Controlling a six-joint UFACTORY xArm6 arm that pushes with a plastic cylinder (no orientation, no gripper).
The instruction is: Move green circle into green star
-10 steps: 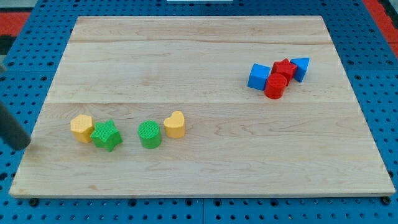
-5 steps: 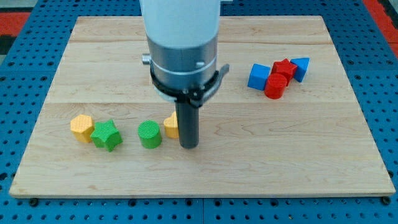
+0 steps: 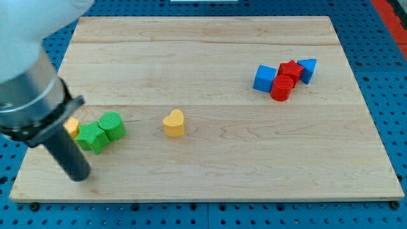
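The green circle (image 3: pixel 112 124) sits at the view's lower left, touching the upper right side of the green star (image 3: pixel 93 137). My tip (image 3: pixel 79 177) is on the board just below and left of the green star, apart from it. The arm's body fills the view's upper left and hides most of a yellow block (image 3: pixel 72 126) to the left of the star.
A yellow heart (image 3: pixel 173 123) lies right of the green pair. A cluster at the view's upper right holds a blue cube (image 3: pixel 264 78), a red star (image 3: pixel 291 69), a red cylinder (image 3: pixel 281 88) and a blue block (image 3: pixel 308 69). The board's bottom edge (image 3: pixel 203 200) is near the tip.
The green circle has slid left into the green star, and the star shifted left a little. The yellow heart moved slightly left. My tip swung from beside the heart to the lower left.
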